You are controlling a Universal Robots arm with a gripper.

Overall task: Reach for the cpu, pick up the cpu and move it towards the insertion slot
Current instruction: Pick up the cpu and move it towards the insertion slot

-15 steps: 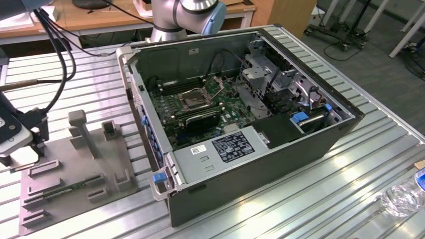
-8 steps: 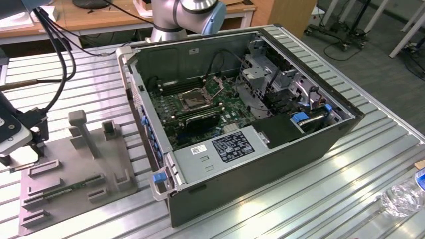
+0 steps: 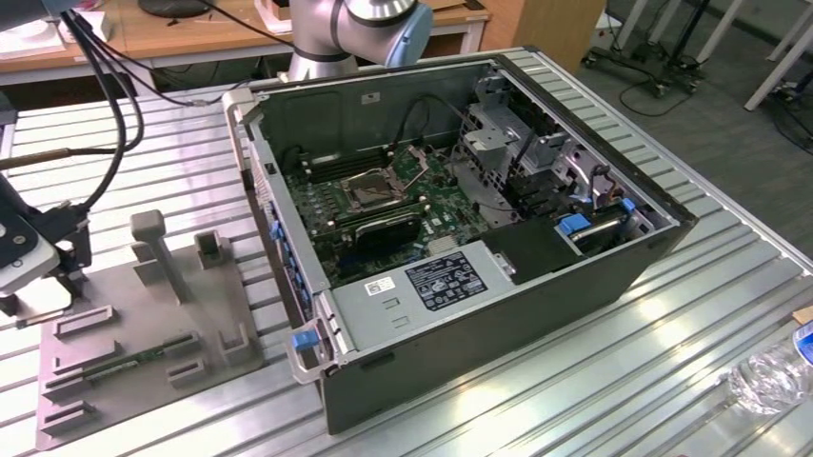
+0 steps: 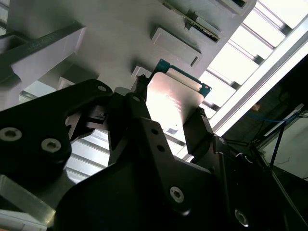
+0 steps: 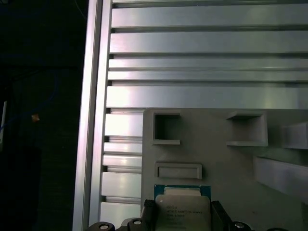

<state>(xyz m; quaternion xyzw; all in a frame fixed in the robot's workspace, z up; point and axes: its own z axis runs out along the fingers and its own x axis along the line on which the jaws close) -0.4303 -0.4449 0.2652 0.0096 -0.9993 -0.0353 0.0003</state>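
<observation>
Gripping the cpu [image 4: 175,101] by two opposite edges with the hand [image 5: 182,211], at the grey fixture plate [image 5: 216,144], well apart from the insertion slot [image 3: 368,188]. Likely light, stiff, thin, slick-topped, fragile underneath; edge hold seems right.

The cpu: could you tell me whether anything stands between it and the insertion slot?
Yes: the case wall rises between the plate, where the end effector holds the cpu, and the slot. Nothing visible covers the slot.
</observation>
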